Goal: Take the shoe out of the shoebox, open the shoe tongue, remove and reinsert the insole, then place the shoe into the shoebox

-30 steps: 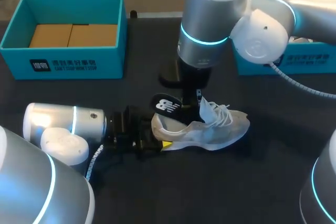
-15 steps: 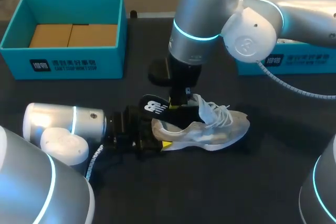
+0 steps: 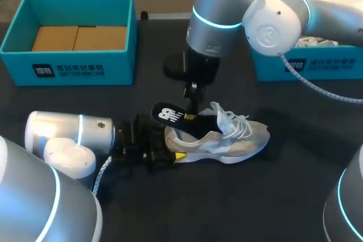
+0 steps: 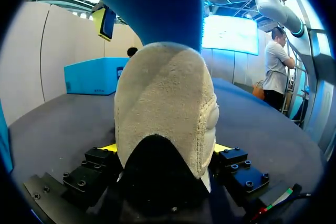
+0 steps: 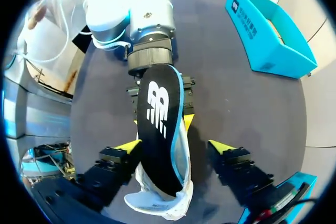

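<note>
Dark table (image 3: 170, 208) under everything. Open teal shoebox (image 3: 74, 69) at its far left, well apart from the shoe; second teal box (image 3: 306, 66) at far right. White shoe (image 3: 227, 145) near the middle, sole down, toe to the right, heel to the left. Black insole (image 3: 169, 114) sticking out of the shoe's opening, back end raised and tilted, front end tucked inside. Clamped on the heel from both sides: left gripper (image 4: 164, 150). Above the insole: right gripper (image 5: 174, 148), fingers spread wide, holding nothing, insole between them with a clear gap to one finger.
</note>
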Robot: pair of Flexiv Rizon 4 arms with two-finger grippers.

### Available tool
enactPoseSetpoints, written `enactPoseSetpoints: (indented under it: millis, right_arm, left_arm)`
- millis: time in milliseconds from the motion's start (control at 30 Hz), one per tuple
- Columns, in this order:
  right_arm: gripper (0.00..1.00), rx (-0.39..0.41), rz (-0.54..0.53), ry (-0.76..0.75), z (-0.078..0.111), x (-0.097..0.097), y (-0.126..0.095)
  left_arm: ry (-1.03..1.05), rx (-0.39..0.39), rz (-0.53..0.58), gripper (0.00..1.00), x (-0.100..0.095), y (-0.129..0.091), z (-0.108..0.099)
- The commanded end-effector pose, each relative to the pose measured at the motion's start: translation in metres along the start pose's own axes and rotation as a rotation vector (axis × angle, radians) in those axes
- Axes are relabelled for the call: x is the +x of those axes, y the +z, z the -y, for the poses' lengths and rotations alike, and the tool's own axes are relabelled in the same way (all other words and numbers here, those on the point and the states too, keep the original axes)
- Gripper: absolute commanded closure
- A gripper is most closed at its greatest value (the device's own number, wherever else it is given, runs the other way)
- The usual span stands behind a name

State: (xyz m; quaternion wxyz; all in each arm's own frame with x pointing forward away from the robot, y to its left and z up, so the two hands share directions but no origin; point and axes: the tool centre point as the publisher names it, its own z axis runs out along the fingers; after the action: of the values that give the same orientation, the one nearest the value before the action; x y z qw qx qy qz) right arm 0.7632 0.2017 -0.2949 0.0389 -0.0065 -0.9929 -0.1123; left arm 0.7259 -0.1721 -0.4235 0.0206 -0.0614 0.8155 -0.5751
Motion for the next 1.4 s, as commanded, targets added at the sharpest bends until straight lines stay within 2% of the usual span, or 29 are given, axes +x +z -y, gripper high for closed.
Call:
enactPoseSetpoints:
  millis: [33, 367, 433, 533, 667, 833, 1100, 1400]
  right_arm:
    - [0.0, -0.002, 0.003, -0.001, 0.001, 0.001, 0.001]
    - [0.0, -0.002, 0.003, -0.001, 0.001, 0.001, 0.001]
    - [0.0, -0.064, -0.065, 0.004, -0.001, 0.0, -0.002]
    - [0.0, -0.106, -0.163, 0.032, -0.004, 0.002, -0.007]
    - [0.0, -0.169, -0.227, 0.047, -0.005, 0.006, -0.014]
    - [0.0, -0.189, -0.263, 0.073, -0.002, 0.009, -0.019]
    - [0.0, -0.262, -0.426, 0.066, -0.002, 0.016, -0.004]
    - [0.0, -0.32, -0.511, 0.117, 0.003, 0.022, 0.012]
  left_arm:
    - [0.0, 0.0, 0.002, 1.0, 0.001, 0.0, -0.002]
    - [0.0, 0.0, 0.002, 1.0, 0.001, 0.0, -0.002]
    - [0.0, 0.0, 0.002, 1.0, 0.001, 0.0, -0.002]
    - [0.0, 0.0, 0.002, 1.0, 0.001, 0.0, -0.002]
    - [0.0, 0.0, 0.002, 1.0, 0.001, 0.0, -0.002]
    - [0.0, 0.0, 0.002, 1.0, 0.001, 0.0, -0.002]
    - [0.0, 0.0, 0.002, 1.0, 0.001, 0.0, -0.002]
    - [0.0, 0.0, 0.002, 1.0, 0.001, 0.0, -0.002]
